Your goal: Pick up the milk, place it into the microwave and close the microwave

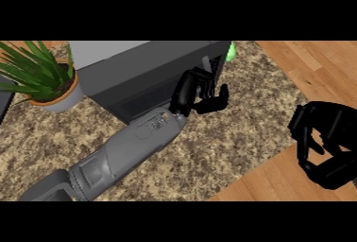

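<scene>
A steep downward view of a speckled granite desk (230, 132) with wood flooring to the right. A dark grey microwave (150, 78) sits near the top centre, seen from above. A potted plant (38, 75) stands just beside it on the left.

The left robot hand (199, 94) reaches up from the lower left on a long grey forearm and lies against the microwave's front right corner, fingers loosely bent and apart, clasping nothing that can be seen. The right robot hand (324, 144) hangs at the right edge, over the border of desk and floor, fingers curled inward and holding nothing.

The milk is not plainly visible. A small bright green patch (229, 53) shows at the microwave's top right corner, just beyond the left fingers; whether that belongs to the milk cannot be told. Whether the microwave door is open or closed is also unclear from this angle.

As a judgement: a milk carton would likely be light to moderately heavy, with thin walls that dent if squeezed and smooth sides that may slip. The best hold would be around the middle of its body, thumb opposite fingers, keeping it upright.
</scene>
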Controlling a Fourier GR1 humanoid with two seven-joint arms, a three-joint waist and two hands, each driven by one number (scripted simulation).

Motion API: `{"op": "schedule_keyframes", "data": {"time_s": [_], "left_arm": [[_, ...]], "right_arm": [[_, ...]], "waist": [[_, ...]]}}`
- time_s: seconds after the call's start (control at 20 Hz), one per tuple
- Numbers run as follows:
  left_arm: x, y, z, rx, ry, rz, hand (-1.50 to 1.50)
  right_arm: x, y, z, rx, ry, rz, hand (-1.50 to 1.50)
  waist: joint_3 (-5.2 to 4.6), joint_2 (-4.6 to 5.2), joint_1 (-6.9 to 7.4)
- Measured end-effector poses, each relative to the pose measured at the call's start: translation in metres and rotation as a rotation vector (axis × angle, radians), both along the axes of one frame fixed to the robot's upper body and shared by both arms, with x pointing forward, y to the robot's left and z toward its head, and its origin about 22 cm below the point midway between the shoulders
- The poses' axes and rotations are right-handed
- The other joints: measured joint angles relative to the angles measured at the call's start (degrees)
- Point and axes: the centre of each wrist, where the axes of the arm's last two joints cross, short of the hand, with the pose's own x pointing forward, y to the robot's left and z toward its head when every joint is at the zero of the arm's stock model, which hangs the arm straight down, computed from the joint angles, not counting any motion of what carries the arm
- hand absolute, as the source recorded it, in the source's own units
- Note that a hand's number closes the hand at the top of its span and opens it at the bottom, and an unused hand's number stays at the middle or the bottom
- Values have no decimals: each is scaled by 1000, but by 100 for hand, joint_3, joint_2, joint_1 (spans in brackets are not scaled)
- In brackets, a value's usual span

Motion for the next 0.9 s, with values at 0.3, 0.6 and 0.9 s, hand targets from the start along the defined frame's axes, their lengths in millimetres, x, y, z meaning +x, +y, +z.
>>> {"op": "schedule_keyframes", "data": {"time_s": [0.3, 0.6, 0.9], "left_arm": [[-1, -2, -2, -28, 1, 48, 150], [-6, -15, 11, -233, 184, 52, 150], [-8, -19, 16, -394, 319, -40, 150]], "right_arm": [[-7, 7, 2, 6, 0, 33, 150], [-22, 19, -14, -79, 99, 126, 150], [-39, 31, -28, -57, 159, 172, 150]], "waist": [[-4, -6, -38], [-64, 112, 143], [-60, 121, 315]]}}
